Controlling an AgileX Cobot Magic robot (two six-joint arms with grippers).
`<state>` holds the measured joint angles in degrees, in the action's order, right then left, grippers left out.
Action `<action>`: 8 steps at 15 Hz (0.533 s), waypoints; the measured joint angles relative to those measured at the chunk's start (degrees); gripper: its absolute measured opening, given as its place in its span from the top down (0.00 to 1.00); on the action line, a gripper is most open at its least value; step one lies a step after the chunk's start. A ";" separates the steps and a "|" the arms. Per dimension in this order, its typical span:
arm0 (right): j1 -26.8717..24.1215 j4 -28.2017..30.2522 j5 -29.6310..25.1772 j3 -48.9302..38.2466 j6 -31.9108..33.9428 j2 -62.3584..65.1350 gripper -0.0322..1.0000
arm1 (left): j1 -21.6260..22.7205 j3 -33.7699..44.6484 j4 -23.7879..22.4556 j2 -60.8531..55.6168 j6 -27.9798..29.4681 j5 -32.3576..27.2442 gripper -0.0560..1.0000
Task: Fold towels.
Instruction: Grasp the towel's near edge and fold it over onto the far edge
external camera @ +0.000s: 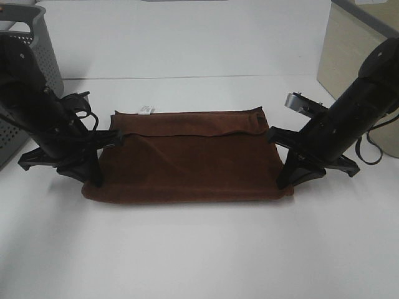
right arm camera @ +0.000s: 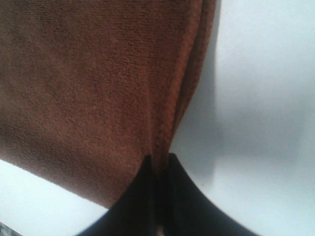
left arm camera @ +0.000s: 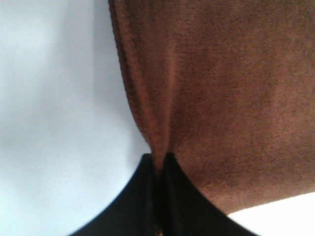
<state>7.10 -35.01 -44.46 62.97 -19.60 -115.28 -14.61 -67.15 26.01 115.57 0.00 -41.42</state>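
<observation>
The dark reddish-brown towel (external camera: 187,159) lies folded over on the white table (external camera: 199,249), with a small white tag (external camera: 147,109) at its far edge. My left gripper (external camera: 98,179) is shut on the towel's left edge; the left wrist view shows the cloth (left arm camera: 221,98) pinched between the black fingers (left arm camera: 147,196). My right gripper (external camera: 283,180) is shut on the towel's right edge; the right wrist view shows the cloth (right arm camera: 98,88) pinched between its fingers (right arm camera: 182,201). The upper layer's edge lies short of the far edge.
A grey perforated basket (external camera: 28,68) stands at the back left, behind the left arm. A beige cabinet (external camera: 355,56) stands at the back right. A white wall runs behind the table.
</observation>
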 joint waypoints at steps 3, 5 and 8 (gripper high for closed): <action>0.00 -0.17 -0.29 2.18 -0.11 2.01 0.97 | 0.00 -2.18 0.06 -1.89 0.57 -0.17 0.94; 0.00 -0.17 -0.80 6.82 -0.11 1.89 0.97 | 0.23 -6.25 0.06 -1.95 1.78 -0.97 0.94; 0.00 -0.17 -2.64 15.76 0.06 -0.57 0.97 | 2.23 -12.43 -0.11 -0.97 3.44 -1.09 0.94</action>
<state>7.10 -35.18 -47.10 78.72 -19.54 -115.85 -12.38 -79.58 25.90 114.59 3.44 -42.51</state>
